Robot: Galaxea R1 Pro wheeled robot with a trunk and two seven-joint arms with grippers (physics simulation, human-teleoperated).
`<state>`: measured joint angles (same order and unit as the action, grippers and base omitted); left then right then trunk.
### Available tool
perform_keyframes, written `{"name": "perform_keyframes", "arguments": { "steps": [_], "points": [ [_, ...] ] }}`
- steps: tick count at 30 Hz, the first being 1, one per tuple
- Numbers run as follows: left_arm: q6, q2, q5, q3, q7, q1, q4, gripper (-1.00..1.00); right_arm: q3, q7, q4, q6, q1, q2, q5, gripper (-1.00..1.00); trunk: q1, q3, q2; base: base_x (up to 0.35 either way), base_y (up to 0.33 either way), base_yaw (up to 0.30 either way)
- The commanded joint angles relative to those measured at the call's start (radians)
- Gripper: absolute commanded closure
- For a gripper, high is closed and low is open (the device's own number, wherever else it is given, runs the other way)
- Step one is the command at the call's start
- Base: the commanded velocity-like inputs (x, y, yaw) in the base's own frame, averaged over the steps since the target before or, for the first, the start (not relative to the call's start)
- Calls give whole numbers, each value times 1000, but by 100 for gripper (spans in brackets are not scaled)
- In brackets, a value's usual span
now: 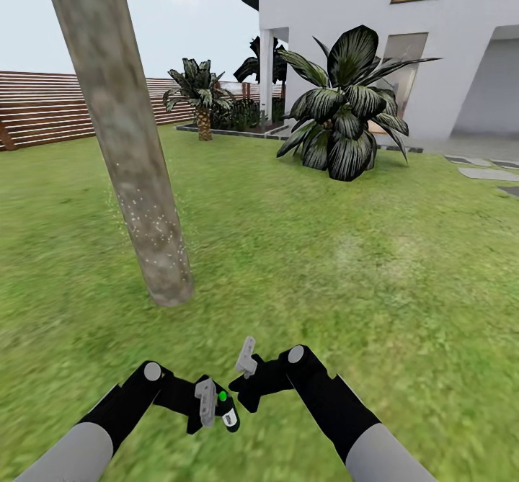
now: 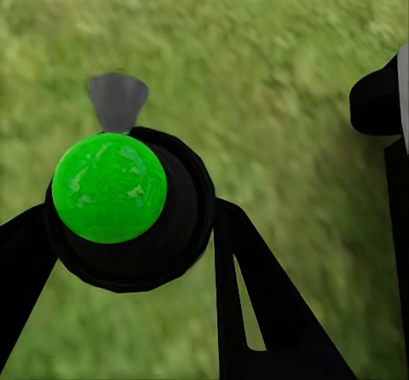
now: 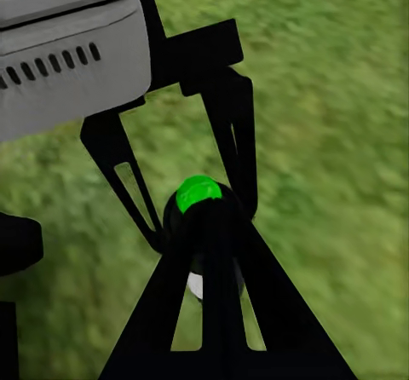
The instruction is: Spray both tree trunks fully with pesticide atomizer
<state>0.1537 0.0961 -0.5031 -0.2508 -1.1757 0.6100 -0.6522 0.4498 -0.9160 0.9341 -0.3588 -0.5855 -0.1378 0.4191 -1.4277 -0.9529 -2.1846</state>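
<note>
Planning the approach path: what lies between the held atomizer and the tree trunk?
Only bare grass in the head view, between the atomizer in the left claw and the tree trunk.

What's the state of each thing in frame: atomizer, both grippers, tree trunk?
pesticide atomizer: off the grass, held between the fingers of the left gripper, green spot showing.
left gripper: shut on the atomizer.
right gripper: close beside the atomizer; open or shut unclear.
tree trunk: leaning, white specks on its lower part only, upper part bare.
</note>
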Motion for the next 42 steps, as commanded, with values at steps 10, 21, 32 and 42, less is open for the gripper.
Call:
{"name": "perform_keyframes", "arguments": {
  "steps": [10, 21, 32, 42],
  "points": [
    [12, 2, 55, -4, -25, 1, -3, 100, 0, -4, 2, -6, 0, 0, 4, 100, 0, -1, 0, 0, 0, 0],
    [8, 2, 55, -4, -53, 0, -42, 100, 0, -4, 1, -6, 0, 0, 4, 100, 0, -1, 0, 0, 0, 0],
    [8, 1, 58, -4, -56, 0, -44, 100, 0, -4, 0, -6, 0, 0, 4, 100, 0, -1, 0, 0, 0, 0],
    [-75, 148, -32, 5, -16, -13, -29, 100, -4, -2, 2, -6, 0, 0, 3, 100, 0, -1, 0, 0, 0, 0]
  ]
}}
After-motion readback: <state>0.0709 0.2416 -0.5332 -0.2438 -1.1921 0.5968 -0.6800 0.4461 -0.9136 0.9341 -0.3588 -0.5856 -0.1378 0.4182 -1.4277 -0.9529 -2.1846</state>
